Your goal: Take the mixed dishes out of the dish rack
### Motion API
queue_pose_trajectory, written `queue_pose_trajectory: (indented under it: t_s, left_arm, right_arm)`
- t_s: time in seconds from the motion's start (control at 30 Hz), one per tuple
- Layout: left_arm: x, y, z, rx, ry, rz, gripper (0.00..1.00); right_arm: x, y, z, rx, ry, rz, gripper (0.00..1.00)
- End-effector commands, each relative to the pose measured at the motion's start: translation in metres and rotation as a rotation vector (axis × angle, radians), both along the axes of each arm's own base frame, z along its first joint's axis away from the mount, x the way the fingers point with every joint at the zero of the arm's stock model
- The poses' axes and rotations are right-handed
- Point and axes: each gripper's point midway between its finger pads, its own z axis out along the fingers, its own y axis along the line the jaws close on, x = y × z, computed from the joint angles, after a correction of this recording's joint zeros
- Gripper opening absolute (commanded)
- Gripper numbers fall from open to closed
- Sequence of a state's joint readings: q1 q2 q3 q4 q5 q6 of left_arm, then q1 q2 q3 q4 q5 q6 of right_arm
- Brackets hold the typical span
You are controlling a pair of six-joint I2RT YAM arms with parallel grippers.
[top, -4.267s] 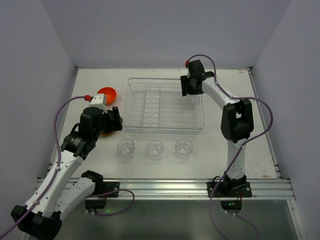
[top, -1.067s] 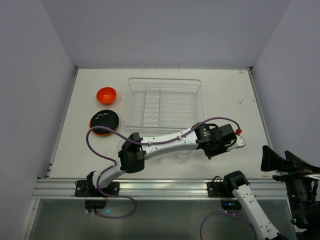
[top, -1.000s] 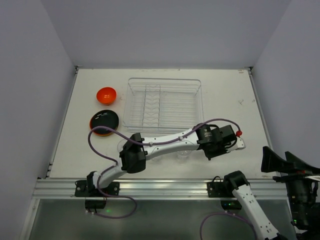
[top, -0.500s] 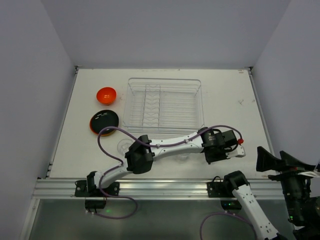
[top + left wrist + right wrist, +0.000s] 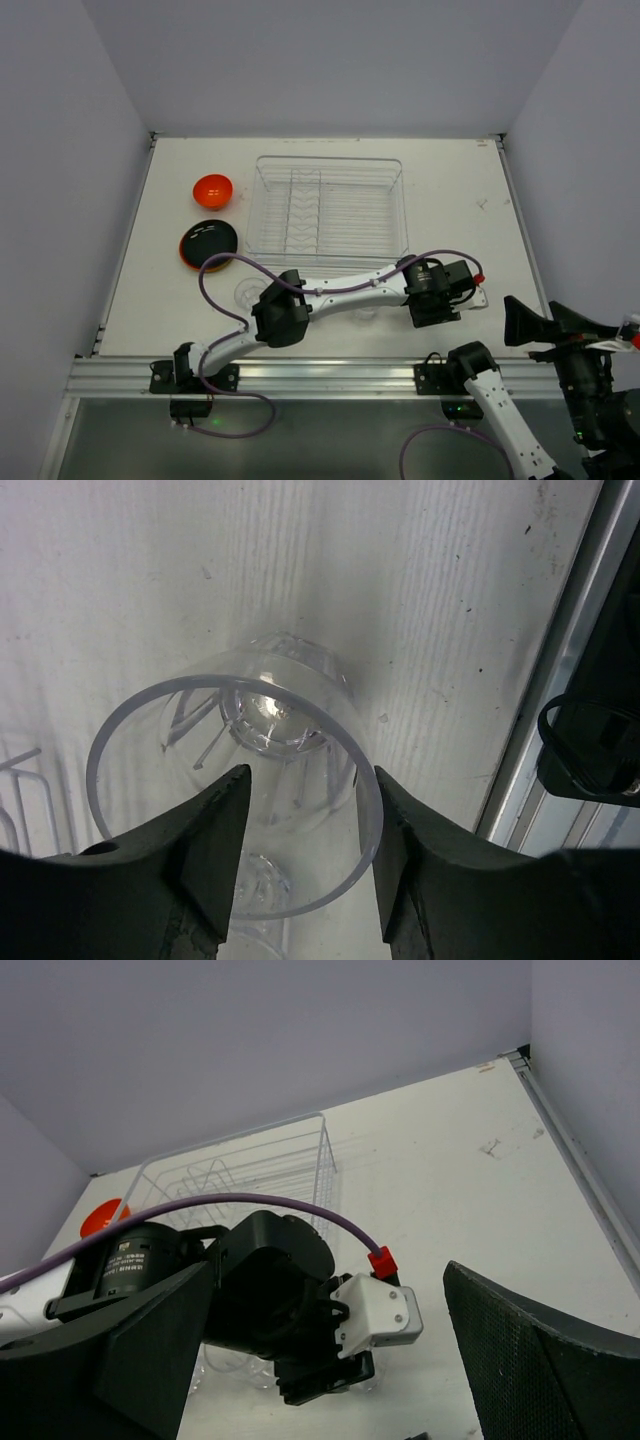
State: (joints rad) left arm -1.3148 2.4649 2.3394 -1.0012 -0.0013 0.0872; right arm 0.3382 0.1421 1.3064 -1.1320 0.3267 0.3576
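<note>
My left gripper [image 5: 433, 316] reaches across to the near right of the table. In the left wrist view its jaws [image 5: 310, 780] stand apart over a clear ribbed tumbler [image 5: 285, 735] that stands upright on the table. The tumbler's rim wall runs between them, close to the right-hand finger [image 5: 420, 860]. A second tumbler [image 5: 250, 885] shows just beside it. Another tumbler [image 5: 248, 293] stands at the row's left end. The dish rack [image 5: 262, 200] shows no dishes inside. The orange bowl [image 5: 213, 188] and a black plate [image 5: 209, 240] lie left of it. My right gripper [image 5: 548, 318] is open, empty and off the table's near right corner.
The left arm's links and purple cable [image 5: 225, 262] lie across the row of tumblers and hide the middle ones. An orange plate rim [image 5: 198, 265] shows under the black plate. The metal rail [image 5: 330, 375] runs along the near edge.
The left gripper has moved far across to the right and somewhat toward the near edge. The right arm has moved a long way. Several seconds ago the right gripper was at the rack and the left one by the plates.
</note>
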Motion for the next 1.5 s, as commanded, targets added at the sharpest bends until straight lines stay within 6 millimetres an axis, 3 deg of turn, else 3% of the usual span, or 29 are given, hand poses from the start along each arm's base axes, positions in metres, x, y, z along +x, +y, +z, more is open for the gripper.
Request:
queue_pose_trajectory:
  t_s: [0.0,0.17,0.37,0.4,0.43,0.5,0.53,0.6,0.67,0.77,0.87,0.9,0.93,0.97,1.07,1.13,1.17,1.23,1.27,1.37,1.4,1.47]
  left_arm:
    - [0.021,-0.013,0.02,-0.073,-0.075,0.062,0.55]
    - [0.022,-0.019,0.05,-0.163,-0.081,0.092,0.68]
    - [0.01,-0.02,0.085,-0.258,-0.032,0.081,0.72]
    - [0.008,-0.02,0.099,-0.287,-0.032,0.076,0.73]
    - [0.004,-0.018,0.099,-0.293,-0.014,0.061,0.74]
    - [-0.002,-0.021,0.121,-0.361,-0.001,0.04,0.8]
    - [-0.003,-0.021,0.12,-0.374,-0.001,0.036,0.99]
    - [-0.005,-0.017,0.135,-0.408,-0.004,0.031,1.0]
    - [-0.002,-0.018,0.15,-0.455,-0.012,0.068,1.0]
    - [0.023,-0.007,0.18,-0.517,-0.113,0.182,1.0]
    - [0.082,0.028,0.205,-0.548,-0.268,0.477,1.0]
    - [0.115,0.054,0.217,-0.569,-0.299,0.642,1.0]
    - [0.129,0.071,0.219,-0.566,-0.304,0.714,1.0]
    - [0.155,0.096,0.222,-0.57,-0.325,0.801,1.0]
    - [0.195,0.184,0.238,-0.583,-0.467,1.075,1.0]
    - [0.201,0.242,0.245,-0.606,-0.479,1.214,1.0]
    - [0.215,0.281,0.243,-0.595,-0.501,1.303,1.0]
    - [0.204,0.34,0.246,-0.604,-0.52,1.412,1.0]
    - [0.197,0.382,0.252,-0.611,-0.565,1.486,1.0]
    - [0.173,0.443,0.254,-0.573,-0.625,1.608,1.0]
    - [0.156,0.462,0.258,-0.591,-0.647,1.635,1.0]
    - [0.138,0.48,0.255,-0.578,-0.665,1.659,1.0]
  right_arm:
    - [0.0,0.005,-0.001,-0.03,-0.001,0.033,0.99]
    - [0.003,0.007,-0.002,-0.037,0.008,0.04,0.99]
    - [0.006,0.012,-0.001,-0.044,0.019,0.059,0.99]
    - [0.006,0.012,-0.001,-0.043,0.02,0.061,0.99]
    - [0.008,0.013,-0.002,-0.046,0.024,0.062,0.99]
    - [0.011,0.016,-0.004,-0.048,0.036,0.073,0.99]
    - [0.014,0.018,-0.005,-0.047,0.042,0.075,0.99]
    - [0.019,0.021,-0.008,-0.052,0.06,0.084,0.99]
    - [0.024,0.026,-0.008,-0.049,0.061,0.099,0.99]
    - [0.037,0.035,-0.007,-0.043,0.075,0.126,0.99]
    - [0.057,0.046,-0.008,-0.052,0.092,0.147,0.99]
    - [0.064,0.048,-0.009,-0.059,0.098,0.146,0.99]
    - [0.075,0.049,-0.013,-0.077,0.137,0.132,0.99]
    - [0.083,0.047,-0.017,-0.092,0.163,0.111,0.99]
    - [0.106,0.047,-0.028,-0.123,0.257,0.065,0.99]
    - [0.111,0.045,-0.029,-0.123,0.275,0.042,0.99]
    - [0.113,0.041,-0.029,-0.126,0.28,0.016,0.99]
    - [0.115,0.026,-0.033,-0.174,0.289,-0.056,0.99]
    - [0.112,0.023,-0.034,-0.187,0.284,-0.065,0.99]
    - [0.105,0.024,-0.042,-0.205,0.259,-0.038,0.99]
    - [0.097,0.023,-0.041,-0.187,0.213,-0.03,0.99]
    - [0.086,0.026,-0.039,-0.189,0.162,0.016,0.99]
